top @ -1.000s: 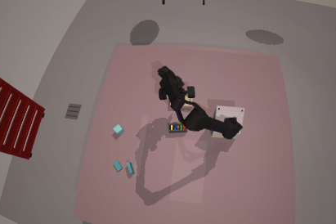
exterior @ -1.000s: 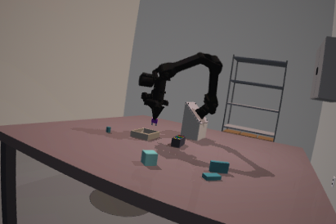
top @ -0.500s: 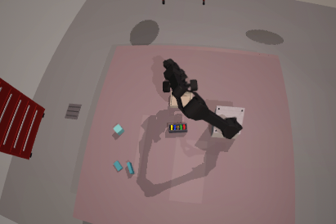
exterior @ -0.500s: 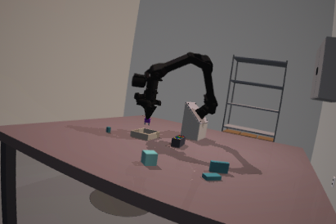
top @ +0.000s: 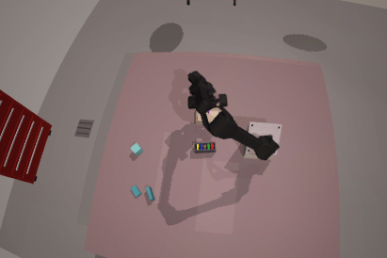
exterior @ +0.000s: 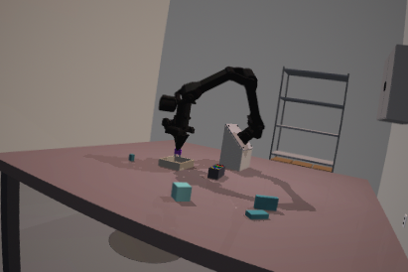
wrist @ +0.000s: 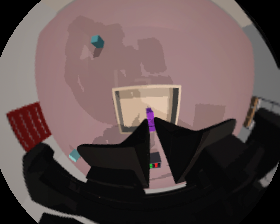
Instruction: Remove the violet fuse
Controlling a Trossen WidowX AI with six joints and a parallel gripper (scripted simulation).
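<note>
The violet fuse [top: 208,111] [exterior: 178,153] [wrist: 150,114] hangs below the fingertips, low over the tray. My gripper [exterior: 179,148] [wrist: 151,120] is shut on its upper end. The fuse looks roughly upright. The beige open tray [top: 200,118] [exterior: 170,164] [wrist: 146,87] stands on the table beneath, partly hidden by the arm in the top view. The dark fuse block [top: 204,151] [exterior: 214,174] [wrist: 155,156] stands apart from the tray, with yellow, blue, green and red fuses in it. The gripper is clear of the block.
Teal blocks [top: 136,149] [exterior: 181,192] [wrist: 74,155] lie about the table, two of them close together; another small one [exterior: 131,157] [wrist: 97,42] lies beyond the tray. A pale box with a sloped top [top: 260,127] [exterior: 229,151] stands by the arm's base. The arm reaches over the table.
</note>
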